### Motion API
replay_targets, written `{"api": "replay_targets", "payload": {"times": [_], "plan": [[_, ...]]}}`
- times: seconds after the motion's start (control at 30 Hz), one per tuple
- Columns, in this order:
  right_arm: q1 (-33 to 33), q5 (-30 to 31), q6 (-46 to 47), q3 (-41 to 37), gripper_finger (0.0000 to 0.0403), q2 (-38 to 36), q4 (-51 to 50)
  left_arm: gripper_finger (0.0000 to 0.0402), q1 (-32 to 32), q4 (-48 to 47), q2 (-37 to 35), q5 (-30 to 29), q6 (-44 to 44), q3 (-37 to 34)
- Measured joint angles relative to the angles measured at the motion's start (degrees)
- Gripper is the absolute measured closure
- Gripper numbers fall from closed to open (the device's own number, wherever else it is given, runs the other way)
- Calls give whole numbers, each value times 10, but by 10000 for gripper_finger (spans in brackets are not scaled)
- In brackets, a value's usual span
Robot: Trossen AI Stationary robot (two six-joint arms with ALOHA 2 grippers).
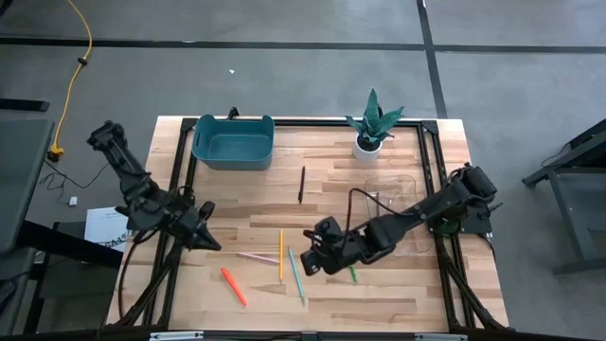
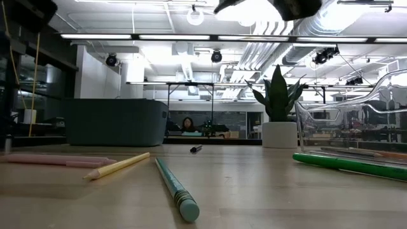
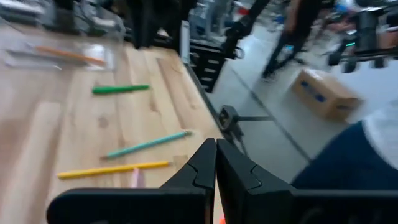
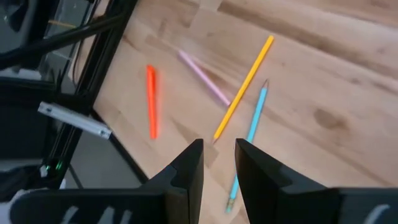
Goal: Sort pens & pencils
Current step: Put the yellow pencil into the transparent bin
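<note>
The right gripper (image 1: 310, 248) hangs above the table's middle, toward six o'clock, its fingers (image 4: 186, 171) a little apart with nothing between them. Just at its nine o'clock lie the teal pencil (image 1: 296, 276) and the yellow pencil (image 1: 281, 254), side by side; the pink pen (image 1: 257, 257) lies beyond the yellow one, and the red-orange pen (image 1: 233, 286) sits toward seven o'clock, apart from the rest. The green pen (image 1: 353, 274) shows just at the gripper's four o'clock, partly under the arm. The black pen (image 1: 302, 184) lies alone toward twelve o'clock, near the blue bin (image 1: 233, 141). An orange pencil (image 3: 67, 55) rests inside the clear bin (image 2: 356, 127) at three o'clock. The left gripper (image 1: 207, 235) is moving at the table's nine o'clock edge, fingers (image 3: 239, 174) pressed together, empty
</note>
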Motion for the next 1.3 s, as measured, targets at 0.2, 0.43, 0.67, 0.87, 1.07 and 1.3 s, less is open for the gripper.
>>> {"api": "replay_targets", "payload": {"times": [0.2, 0.43, 0.67, 0.87, 1.07, 1.3], "plan": [[20, 1, 0, 0, 322, 0, 13, 401, -55, -53, 91, -121, 49, 111], [23, 0, 4, 0, 322, 0, 13, 401, -87, -150, 239, -125, -8, 202], [23, -28, 16, 0, 325, 0, 12, 401, -97, -170, 335, -95, -108, 243], [23, -54, 17, 1, 325, 20, 27, 401, -96, -170, 357, -91, -149, 250], [21, -64, 8, 1, 326, 46, 72, 401, -95, -181, 357, -95, -174, 250], [13, -32, -35, 1, 326, 44, 89, 401, -94, -176, 357, -100, -212, 250]]}}
